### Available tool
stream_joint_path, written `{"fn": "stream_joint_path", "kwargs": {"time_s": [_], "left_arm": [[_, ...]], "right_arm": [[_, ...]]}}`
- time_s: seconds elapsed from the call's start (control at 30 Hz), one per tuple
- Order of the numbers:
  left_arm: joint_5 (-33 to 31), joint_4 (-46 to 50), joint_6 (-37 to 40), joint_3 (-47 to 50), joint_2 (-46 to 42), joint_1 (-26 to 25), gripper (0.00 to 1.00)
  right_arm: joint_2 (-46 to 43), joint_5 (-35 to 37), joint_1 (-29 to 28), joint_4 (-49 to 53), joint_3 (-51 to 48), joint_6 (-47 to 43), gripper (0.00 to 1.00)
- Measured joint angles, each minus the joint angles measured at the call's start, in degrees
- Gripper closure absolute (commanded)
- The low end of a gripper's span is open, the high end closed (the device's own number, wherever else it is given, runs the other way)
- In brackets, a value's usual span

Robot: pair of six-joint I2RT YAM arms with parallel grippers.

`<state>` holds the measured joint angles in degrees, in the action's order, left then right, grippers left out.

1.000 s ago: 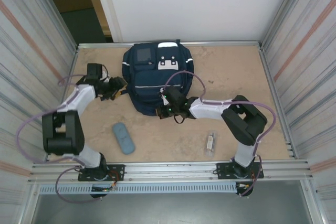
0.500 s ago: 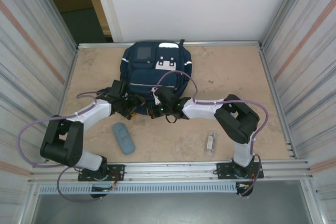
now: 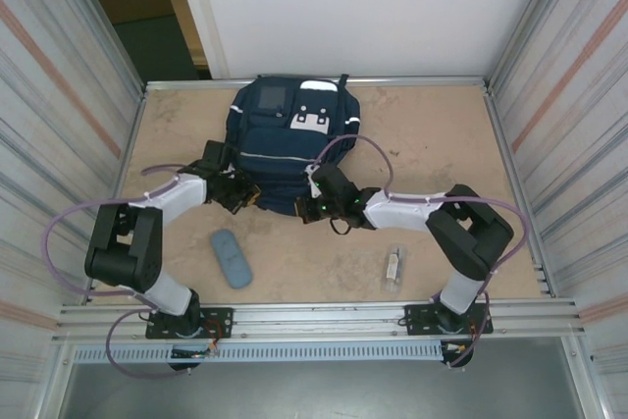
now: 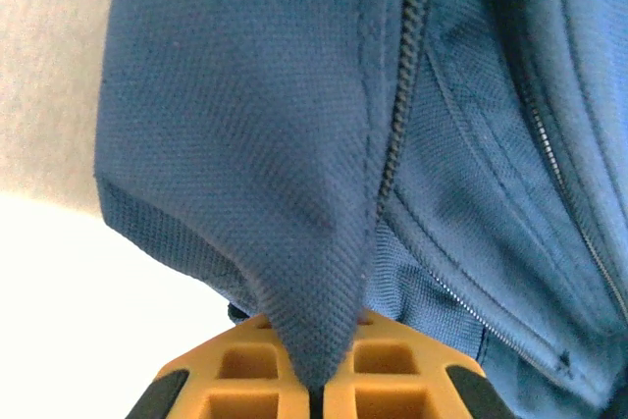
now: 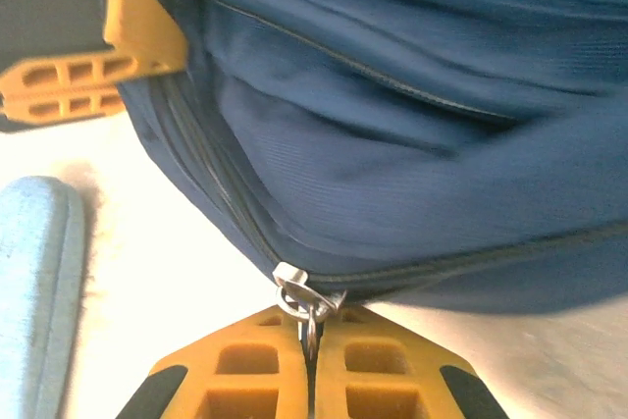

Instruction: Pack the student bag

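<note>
Far across the wooden table (image 3: 442, 164) lies the navy-blue fabric student bag (image 3: 292, 144); left gripper (image 4: 314, 385) clamps its fabric fold, right gripper (image 5: 312, 360) pinches the metal zipper pull (image 5: 299, 296). Packing looks barely begun: pale-blue oblong case (image 3: 231, 257) lies outside

The tan, scuffed worktop (image 3: 432, 144) carries the navy student bag (image 3: 289, 139) at upper centre, a light-blue oblong case (image 3: 231, 258) at lower left, and a small clear packet (image 3: 392, 267) at lower right.
</note>
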<state>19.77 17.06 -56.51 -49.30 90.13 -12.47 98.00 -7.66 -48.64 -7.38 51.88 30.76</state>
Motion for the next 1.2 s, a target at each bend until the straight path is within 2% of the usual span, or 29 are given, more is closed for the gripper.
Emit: {"fn": "stream_joint_path", "kwargs": {"time_s": [0.2, 0.3, 0.43, 0.57, 0.63, 0.7, 0.83, 0.93, 1.03, 1.1, 1.2], "left_arm": [[5.33, 6.25, 8.61, -10.58, 8.61, 4.02, 0.98], [5.99, 6.82, 11.89, -14.6, 11.65, 5.42, 0.87], [6.34, 5.75, 13.42, -18.78, 14.71, 8.55, 0.63], [4.46, 3.52, 13.09, -16.65, 11.52, 10.8, 0.47], [2.8, 2.67, 12.28, -11.89, 6.38, 9.97, 0.4], [1.36, 2.54, 10.75, -6.16, -0.39, 7.08, 0.35], [0.09, 0.13, 6.38, 1.18, -8.74, -0.02, 0.31], [-2.84, -1.05, 4.04, 2.01, -9.05, -3.15, 0.31], [-5.53, -2.56, 2.32, 1.95, -7.17, -3.78, 0.31], [-6.4, -4.17, 1.49, 1.95, -5.2, -3.78, 0.39], [-6.64, -6.51, 0.81, 1.51, -1.07, -3.78, 0.59]], "right_arm": [[-3.69, 2.4, 1.29, 1.84, -3.26, -3.19, 0.98], [-4.28, 3.08, 1.33, 2.97, -3.91, -3.85, 0.98], [-2.01, 0.5, 1.31, 3.3, -3.02, -3.04, 0.98], [4.09, -2.47, 0.7, 3.78, 2.71, -2.27, 0.98], [6.84, -3.23, 0.24, 4.66, 6.64, -2.27, 0.98], [8.68, -4.22, -0.28, 5.07, 10.27, -2.27, 0.98], [10.12, -5.68, -1.4, 5.05, 14.56, -2.29, 0.97], [10.36, -6.32, -1.95, 4.96, 15.02, -2.29, 0.96], [10.56, -7.26, -2.23, 4.96, 14.97, -2.29, 0.95], [10.58, -7.32, -2.38, 5.11, 14.95, -2.27, 0.95], [10.45, -6.93, -2.67, 3.98, 12.9, -1.86, 0.93]]}}
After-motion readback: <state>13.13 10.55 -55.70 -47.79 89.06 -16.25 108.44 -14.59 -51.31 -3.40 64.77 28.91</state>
